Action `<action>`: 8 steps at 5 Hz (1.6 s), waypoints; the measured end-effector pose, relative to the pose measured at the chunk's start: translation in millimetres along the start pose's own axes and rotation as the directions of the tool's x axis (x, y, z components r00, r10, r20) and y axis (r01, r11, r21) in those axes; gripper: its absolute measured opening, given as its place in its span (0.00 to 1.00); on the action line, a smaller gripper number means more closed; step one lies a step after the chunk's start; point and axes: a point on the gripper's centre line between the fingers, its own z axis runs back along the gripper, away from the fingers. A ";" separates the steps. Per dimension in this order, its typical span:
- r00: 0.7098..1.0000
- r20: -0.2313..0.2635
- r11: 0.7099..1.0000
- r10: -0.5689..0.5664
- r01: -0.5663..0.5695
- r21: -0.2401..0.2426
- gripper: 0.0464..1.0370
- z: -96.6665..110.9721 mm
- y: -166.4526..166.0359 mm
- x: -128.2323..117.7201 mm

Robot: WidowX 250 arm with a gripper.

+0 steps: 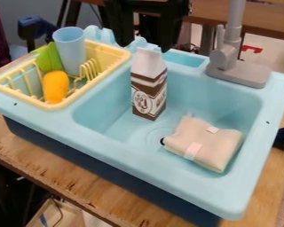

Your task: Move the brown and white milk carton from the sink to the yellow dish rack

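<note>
The black gripper (145,39) hangs at the top centre, open, its two fingers spread wide above the back of the sink. Just below and nearest to it is a brown and white carton (149,88), upright in the basin of the light blue toy sink (103,128). No object shows in the gripper's grasp. A folded beige cloth (203,142) lies in the basin's right front part, beside the drain. In the yellow dish rack (60,105) at the left are a blue cup (71,49), an orange object (55,87) and a green object (47,58).
A grey faucet (236,66) rises at the sink's back right corner, right of the gripper. The sink stands on a wooden table (79,177). A blue clamp-like object (36,27) is behind the rack, and a dark object (283,136) sits at the right edge.
</note>
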 end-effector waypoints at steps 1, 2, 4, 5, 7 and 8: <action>0.999 -0.033 1.000 0.003 -0.002 0.003 0.96 -9.6 0.7 0.4; 0.998 -0.035 0.999 -0.043 0.043 0.003 0.96 -12.2 1.0 6.3; 0.998 -0.019 0.997 -0.064 0.065 0.038 0.96 -6.8 18.1 20.8; 0.996 -0.024 0.994 -0.089 0.091 0.066 0.96 -12.9 22.7 29.5; 0.993 0.015 0.993 -0.119 0.118 0.029 0.96 -20.3 25.7 40.3; 0.992 -0.001 0.992 -0.126 0.126 0.025 0.96 -28.0 27.3 43.0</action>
